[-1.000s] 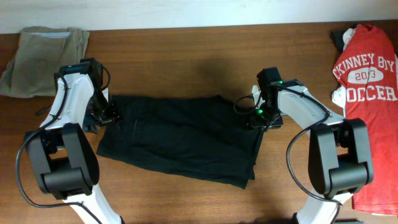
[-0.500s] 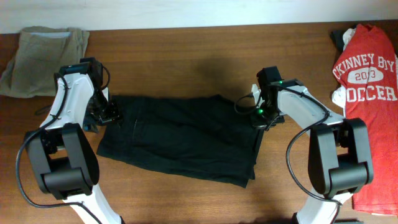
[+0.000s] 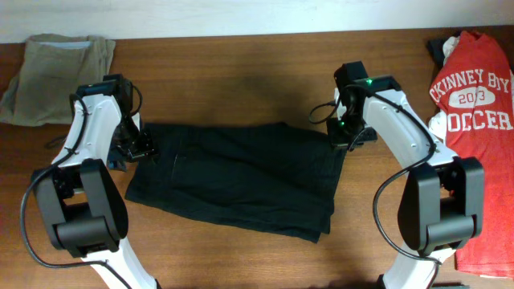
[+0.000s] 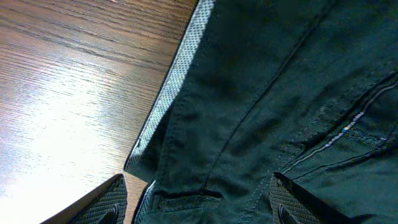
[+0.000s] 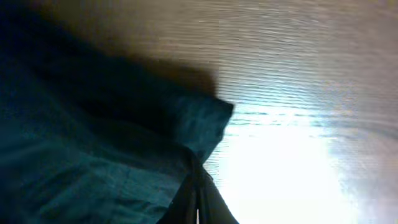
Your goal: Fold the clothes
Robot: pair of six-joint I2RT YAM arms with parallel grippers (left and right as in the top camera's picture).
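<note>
One black garment (image 3: 241, 177) spans left end effector (image 3: 148, 151) to right end effector (image 3: 344, 143).

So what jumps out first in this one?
The large black fabric garment spread across the middle of the brown wooden table, with the left end effector open over its waistband end and the right end effector pinching its opposite corner. Next, the red T-shirt with white lettering at the table's right edge and the folded grey-khaki garment at the back left corner.
</note>
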